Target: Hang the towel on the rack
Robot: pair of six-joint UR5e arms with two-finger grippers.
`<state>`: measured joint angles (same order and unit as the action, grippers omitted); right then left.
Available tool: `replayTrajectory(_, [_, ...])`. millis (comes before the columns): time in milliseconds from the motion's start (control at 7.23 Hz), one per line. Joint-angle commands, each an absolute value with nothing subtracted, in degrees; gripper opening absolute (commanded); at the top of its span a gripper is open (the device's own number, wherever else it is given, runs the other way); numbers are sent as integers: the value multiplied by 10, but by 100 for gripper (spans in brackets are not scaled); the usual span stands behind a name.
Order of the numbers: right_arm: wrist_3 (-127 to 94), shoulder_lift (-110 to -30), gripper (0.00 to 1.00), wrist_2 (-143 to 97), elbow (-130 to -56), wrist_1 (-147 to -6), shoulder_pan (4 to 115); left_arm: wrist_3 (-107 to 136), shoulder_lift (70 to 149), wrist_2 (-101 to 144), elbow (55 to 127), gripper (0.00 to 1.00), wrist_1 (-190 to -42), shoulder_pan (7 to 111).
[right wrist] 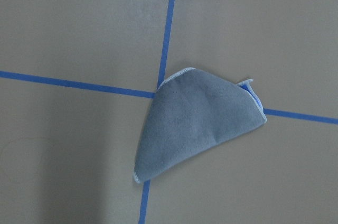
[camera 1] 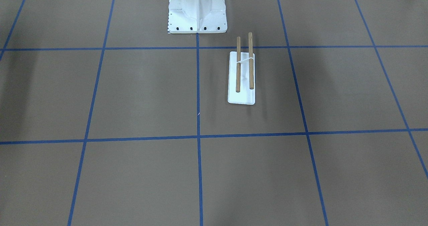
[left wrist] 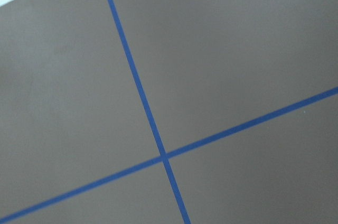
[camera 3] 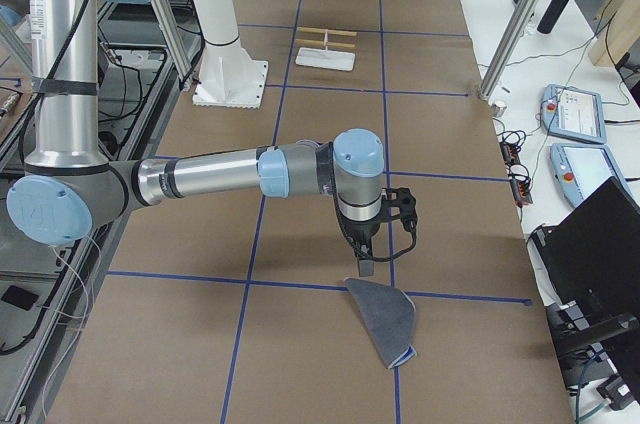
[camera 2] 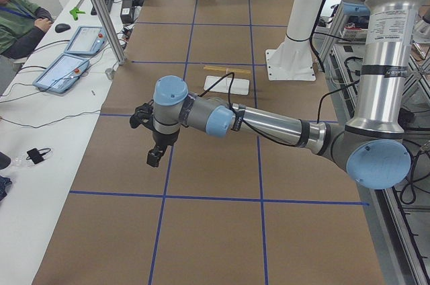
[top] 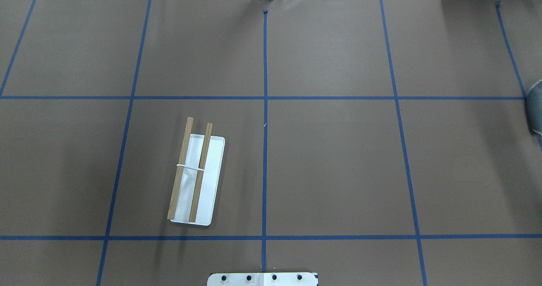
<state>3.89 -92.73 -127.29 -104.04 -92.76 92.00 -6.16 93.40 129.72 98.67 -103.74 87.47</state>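
The towel (right wrist: 198, 123) lies folded on the brown table, dark grey side up, with a strip of blue at one corner. It also shows in the exterior right view (camera 3: 385, 319) and at the right edge of the overhead view (top: 535, 110). My right gripper (camera 3: 364, 269) points down high above the towel's near edge; I cannot tell if it is open or shut. The rack (camera 1: 241, 97) stands far from it, with two wooden dowels (camera 1: 250, 60) over its white base (top: 211, 171). My left gripper (camera 2: 153, 159) hovers over bare table; I cannot tell its state.
The white bolted pedestal (camera 1: 197, 12) stands beside the rack at the robot's base. Blue tape lines (left wrist: 158, 145) grid the table. An operator (camera 2: 20, 19) sits at a side bench with tablets (camera 2: 64, 70). A metal post (camera 3: 515, 29) stands at the table's edge.
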Motion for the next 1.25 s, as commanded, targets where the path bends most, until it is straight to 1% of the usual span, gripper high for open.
replayTrajectory(0, [54,-928,100,-1275,-1039,-877,919,-46,932,1292,969,98,-1113,875])
replayTrajectory(138, [55,-934,100,-1275,-1029,-825,912,-46,931,1294,962,98,-1133,875])
replayTrajectory(277, [48,-939,100,-1273,-1017,-796,874,-46,929,1295,962,98,-1139,875])
replayTrajectory(553, [-24,-933,100,-1260,-991,-778,799,-46,925,1295,962,98,-1145,875])
replayTrajectory(692, [-33,-932,100,-1221,-962,-760,770,-40,911,1294,962,98,-1169,875])
replayTrajectory(1107, [-33,-915,100,-1174,-820,-616,711,-38,909,1294,955,98,-1190,875])
